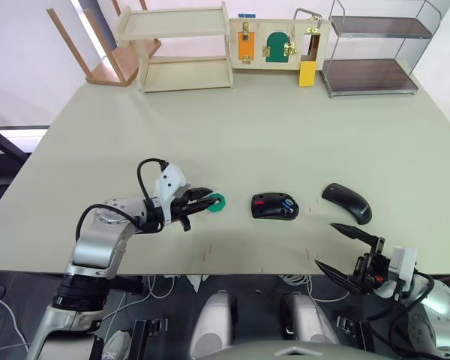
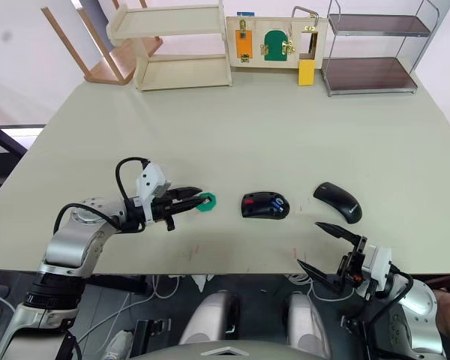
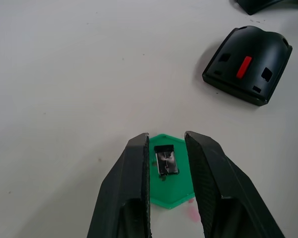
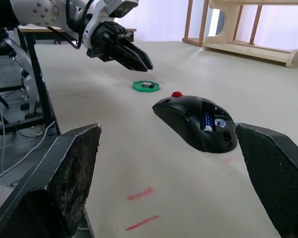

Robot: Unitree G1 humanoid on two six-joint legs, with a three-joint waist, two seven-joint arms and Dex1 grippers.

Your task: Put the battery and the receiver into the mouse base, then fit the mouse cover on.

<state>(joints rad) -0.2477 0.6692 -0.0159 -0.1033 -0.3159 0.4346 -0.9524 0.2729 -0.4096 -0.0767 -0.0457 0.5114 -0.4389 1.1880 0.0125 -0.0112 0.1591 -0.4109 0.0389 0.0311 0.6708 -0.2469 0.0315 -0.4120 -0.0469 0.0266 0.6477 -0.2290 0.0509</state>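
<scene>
**Left arm lines up on the receiver as battery sits in the mouse**

The left gripper (image 1: pixel 204 199) hangs low over the green disc (image 1: pixel 217 201) near the front of the table (image 1: pixel 232 127), its two black fingers (image 3: pixel 131 188) parted a little and holding nothing. The receiver (image 3: pixel 166 159), a tiny dark nub, lies on that disc directly ahead of the fingertips and in line with the gap between them; its longer side appears to run roughly along the fingers' own direction, so a short advance and a pinch across its narrow width looks like what the pickup calls for. The left arm is plainly the nearer one.

The mouse base (image 1: pixel 274 206) rests just beyond the disc toward the robot's right, apart from it. In its open top the blue battery (image 4: pixel 206 120) already lies seated in a recess (the receiver's slot cannot be made out from here). The mouse cover (image 1: pixel 346 202) lies separately farther right, not touching the base.

The right gripper (image 1: pixel 354 253) waits at the table's front edge, fingers spread wide and empty, nearest to the cover.
</scene>
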